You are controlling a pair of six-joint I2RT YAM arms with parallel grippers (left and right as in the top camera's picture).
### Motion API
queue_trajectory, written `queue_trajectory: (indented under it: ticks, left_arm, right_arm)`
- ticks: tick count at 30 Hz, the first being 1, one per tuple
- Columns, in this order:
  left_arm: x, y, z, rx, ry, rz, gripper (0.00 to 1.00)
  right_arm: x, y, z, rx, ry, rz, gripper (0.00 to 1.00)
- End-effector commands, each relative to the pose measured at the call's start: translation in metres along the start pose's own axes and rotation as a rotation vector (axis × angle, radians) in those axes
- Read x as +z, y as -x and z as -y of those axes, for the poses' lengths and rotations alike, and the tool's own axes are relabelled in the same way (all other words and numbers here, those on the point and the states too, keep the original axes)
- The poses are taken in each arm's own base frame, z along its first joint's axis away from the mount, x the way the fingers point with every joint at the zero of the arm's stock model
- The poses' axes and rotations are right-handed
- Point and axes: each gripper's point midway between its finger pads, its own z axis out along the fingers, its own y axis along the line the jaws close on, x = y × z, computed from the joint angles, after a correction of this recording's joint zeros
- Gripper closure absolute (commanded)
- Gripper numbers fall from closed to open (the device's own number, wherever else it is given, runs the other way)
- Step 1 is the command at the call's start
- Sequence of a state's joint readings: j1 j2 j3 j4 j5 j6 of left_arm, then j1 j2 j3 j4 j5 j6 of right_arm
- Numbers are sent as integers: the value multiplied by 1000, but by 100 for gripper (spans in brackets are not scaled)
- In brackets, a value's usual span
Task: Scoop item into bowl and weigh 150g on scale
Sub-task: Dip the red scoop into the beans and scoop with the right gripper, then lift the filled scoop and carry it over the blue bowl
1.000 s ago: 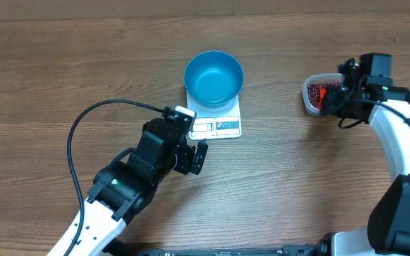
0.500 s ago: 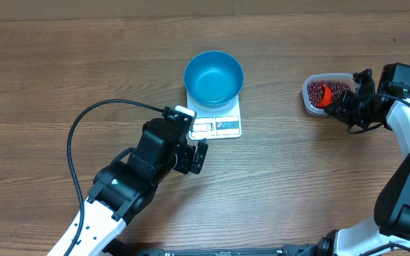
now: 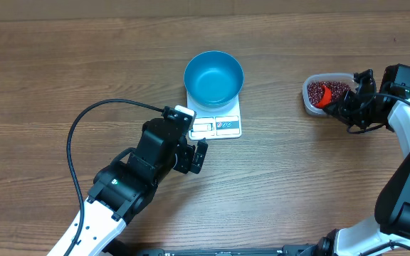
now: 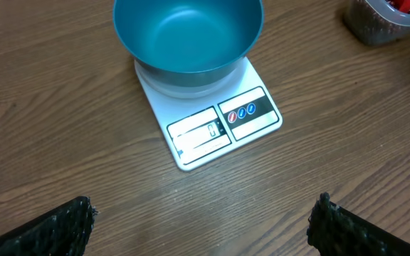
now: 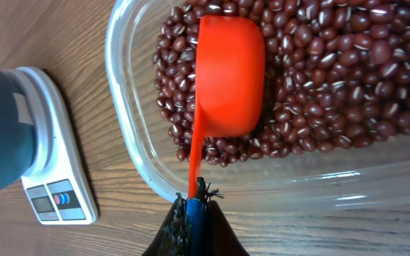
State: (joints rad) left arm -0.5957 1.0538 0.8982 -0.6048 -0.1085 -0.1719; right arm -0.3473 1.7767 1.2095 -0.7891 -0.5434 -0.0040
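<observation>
The blue bowl (image 3: pixel 213 77) stands empty on the white scale (image 3: pixel 223 126) at mid-table; the left wrist view shows the bowl (image 4: pixel 188 32) and scale (image 4: pixel 223 124) just ahead. Dark red beans (image 5: pixel 333 85) fill a clear tub at the right. An orange scoop (image 5: pixel 228 78) lies on its side on the beans. My right gripper (image 5: pixel 194 203) is shut on the scoop's thin handle just outside the tub wall, and it shows in the overhead view (image 3: pixel 342 105) too. My left gripper (image 3: pixel 199 156) hangs open and empty in front of the scale.
The clear tub (image 3: pixel 312 96) sits to the right of the scale, its corner showing in the left wrist view (image 4: pixel 376 28). A black cable (image 3: pixel 84 128) loops over the table left of my left arm. The scale (image 5: pixel 55 178) lies left of the tub.
My right arm has turned and sunk a little at the tub's edge over the last second; it is still moving slowly. The left arm has not moved.
</observation>
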Motion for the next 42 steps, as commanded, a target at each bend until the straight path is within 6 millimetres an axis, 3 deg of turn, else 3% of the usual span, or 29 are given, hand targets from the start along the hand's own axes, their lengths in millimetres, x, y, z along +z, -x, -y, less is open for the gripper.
queue_trajectory:
  ticks: [1,10,18,27,42]
  left_arm:
    - [-2,0,-2,24,10,10,0]
    - [-2,0,-2,24,10,11,0]
    - [-2,0,-2,24,11,12,0]
    - [-2,0,-2,24,11,12,0]
    - [-2,0,-4,24,21,14,0]
  right_arm:
    - [5,-6,-6,10,62,-23,96]
    - [1,0,-11,21,124,1,96]
    - [-22,9,11,86,182,57,96]
    - [-46,11,17,145,306,98,96]
    - [-53,10,0,143,419,97,96]
